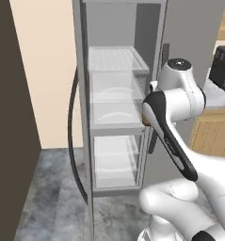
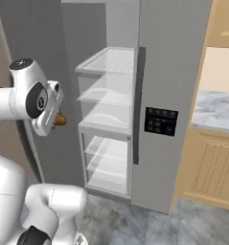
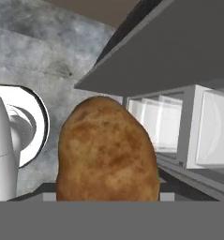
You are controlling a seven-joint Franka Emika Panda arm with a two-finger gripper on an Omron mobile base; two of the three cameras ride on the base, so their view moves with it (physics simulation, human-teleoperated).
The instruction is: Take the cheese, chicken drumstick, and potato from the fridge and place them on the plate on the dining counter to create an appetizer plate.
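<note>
While the fridge (image 2: 111, 124) shelves stand bare, the jaws grip the potato (image 3: 106, 150) just outside.

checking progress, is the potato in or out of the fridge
Out. The potato sits in the gripper, in front of the open fridge, clear of its white shelves.

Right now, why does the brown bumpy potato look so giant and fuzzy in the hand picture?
Hand view: the brown speckled oval potato sits right against the lens, so it looms large and soft-edged. Right base view: it is a tiny brown lump at the gripper. Left base view: flat, even light on the tall grey steel fridge, no glare.
</note>
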